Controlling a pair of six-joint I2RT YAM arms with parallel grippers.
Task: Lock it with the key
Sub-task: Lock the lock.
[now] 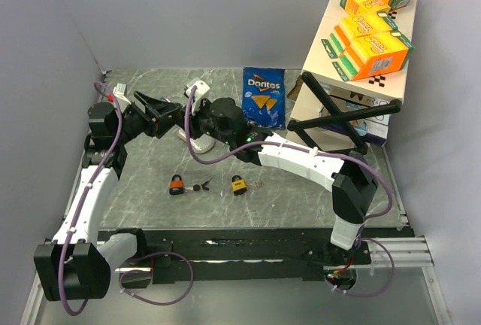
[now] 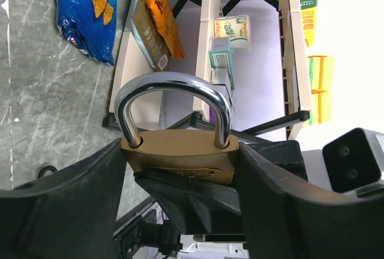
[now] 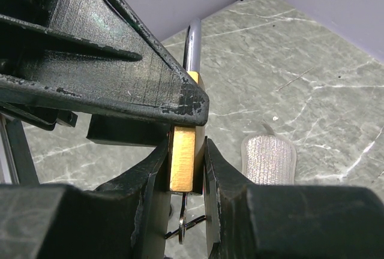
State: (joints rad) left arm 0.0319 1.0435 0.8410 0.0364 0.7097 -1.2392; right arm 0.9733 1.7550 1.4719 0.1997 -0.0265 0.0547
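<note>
Above the gray surface (image 1: 301, 189), by purple walls (image 1: 188, 9), we are pinching the padlock (image 2: 180, 154), sides in right pincer (image 3: 183, 169), ends in left pincer (image 2: 179, 162).

The padlock (image 2: 175, 136) sits between the right gripper's (image 3: 183, 163) jaws, which press its flat faces. The left gripper's (image 2: 180, 151) jaws flank its two ends. On the table (image 1: 301, 197), nearer the bases than the jaws, a second padlock (image 1: 176, 184), a key (image 1: 199, 186) and a third padlock (image 1: 239, 185) lie in a row. A chip bag (image 1: 264, 97) lies beyond the jaws.
</note>
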